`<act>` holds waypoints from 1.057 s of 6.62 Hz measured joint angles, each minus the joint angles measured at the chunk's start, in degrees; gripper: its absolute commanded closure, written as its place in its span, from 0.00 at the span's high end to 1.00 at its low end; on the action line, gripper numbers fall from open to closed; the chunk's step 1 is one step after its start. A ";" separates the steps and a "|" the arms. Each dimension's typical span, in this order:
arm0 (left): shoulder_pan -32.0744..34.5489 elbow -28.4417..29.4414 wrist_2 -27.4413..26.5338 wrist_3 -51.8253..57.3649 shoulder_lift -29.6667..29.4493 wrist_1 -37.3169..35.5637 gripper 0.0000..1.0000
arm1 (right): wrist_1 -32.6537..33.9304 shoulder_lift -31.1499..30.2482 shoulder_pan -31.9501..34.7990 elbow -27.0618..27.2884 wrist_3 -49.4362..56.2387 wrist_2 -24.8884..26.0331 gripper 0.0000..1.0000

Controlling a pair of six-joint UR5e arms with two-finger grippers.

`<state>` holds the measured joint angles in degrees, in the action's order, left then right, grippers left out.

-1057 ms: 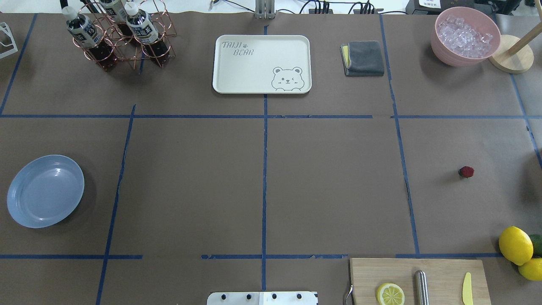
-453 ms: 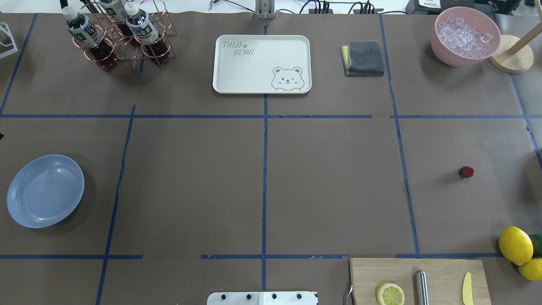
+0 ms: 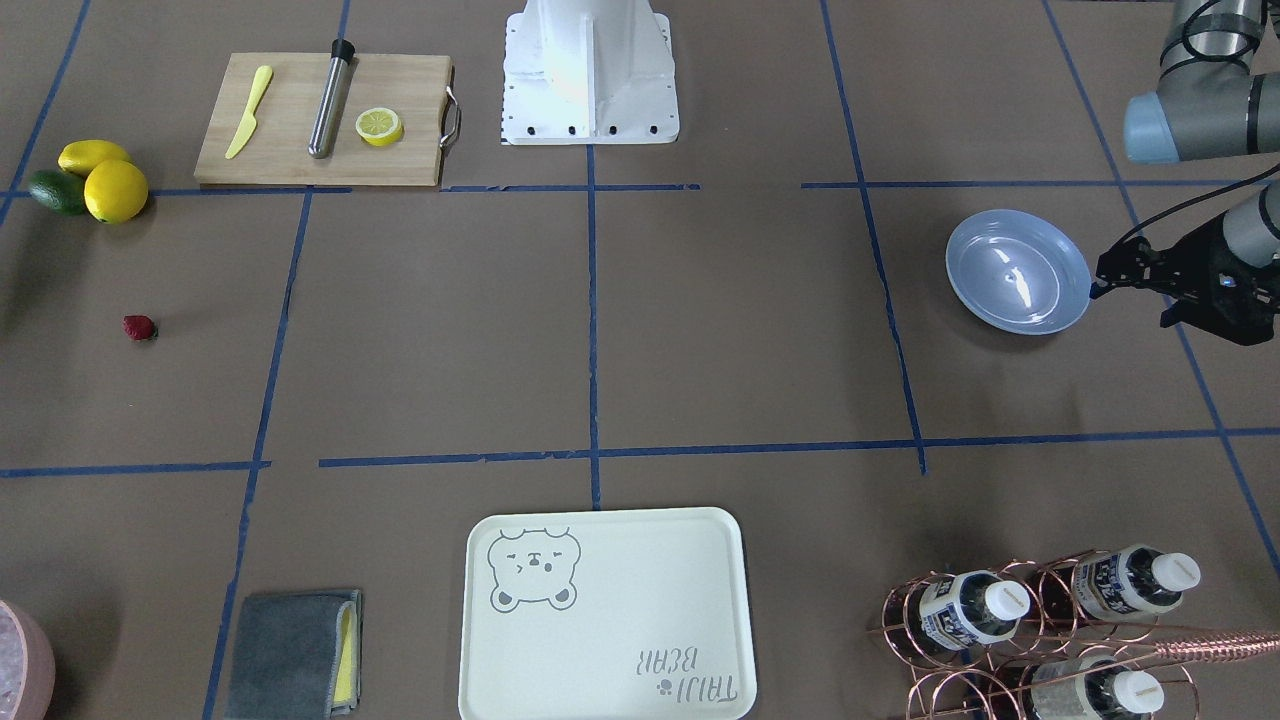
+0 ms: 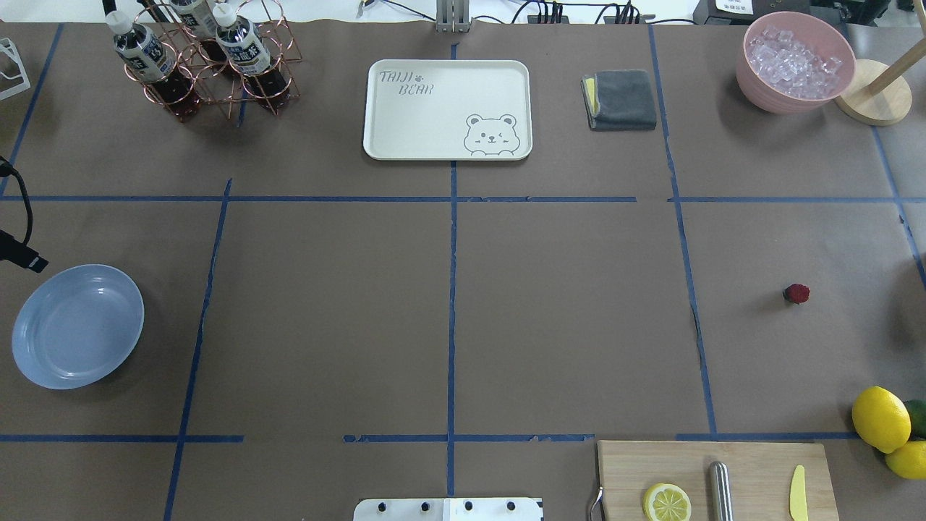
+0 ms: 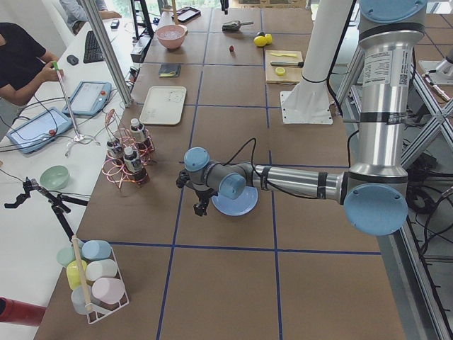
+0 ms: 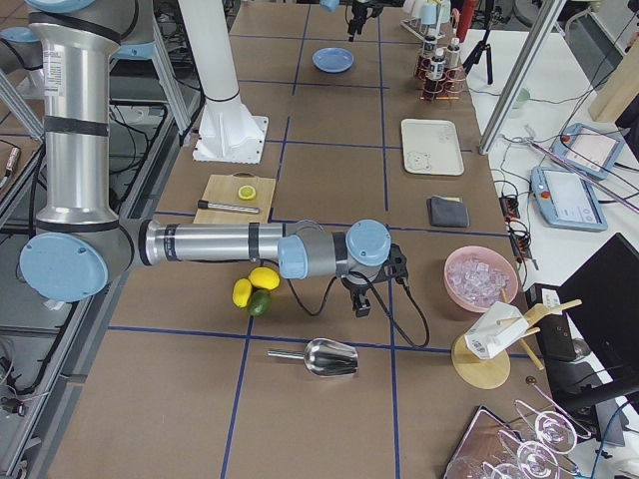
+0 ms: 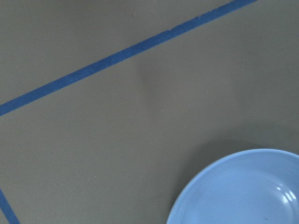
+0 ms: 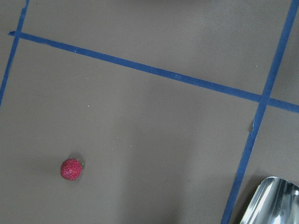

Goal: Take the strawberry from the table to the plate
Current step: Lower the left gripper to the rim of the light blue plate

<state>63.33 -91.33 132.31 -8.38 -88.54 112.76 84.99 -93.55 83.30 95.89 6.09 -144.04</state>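
The strawberry lies alone on the table at the right, small and dark red; it also shows in the right wrist view. The light-blue plate sits at the far left and holds nothing. My left gripper hovers just beyond the plate's rim, pointing toward it; it is open. My right gripper shows only in the exterior left and right views, past the lemons, and is open.
Lemons and a lime lie near the front right. A cutting board holds a lemon half, a steel rod and a yellow knife. A bear tray, bottle rack, grey cloth and ice bowl line the far edge. A metal scoop lies right of the strawberry.
The left gripper's black tip and cable have come into the overhead view at the left edge, just above the plate. Strawberry and plate have not moved.
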 measured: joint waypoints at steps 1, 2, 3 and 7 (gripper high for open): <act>-1.95 0.34 -0.39 -1.68 0.92 2.88 1.00 | -0.02 0.05 -0.20 0.03 -0.10 -0.01 1.00; -3.74 0.96 -0.56 -2.38 1.84 5.46 0.95 | -0.06 0.09 -0.54 0.06 -0.19 -0.01 1.00; -4.69 2.29 -0.65 -2.57 2.74 8.37 0.86 | -0.08 0.11 -0.85 0.08 -0.25 -0.01 1.00; -5.71 4.44 -0.63 -2.64 3.62 12.18 0.00 | -0.01 0.12 -1.53 0.95 -0.98 -0.01 1.00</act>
<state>57.62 -86.89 131.68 -11.02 -84.92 124.93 84.98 -93.43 81.77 96.84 5.11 -144.05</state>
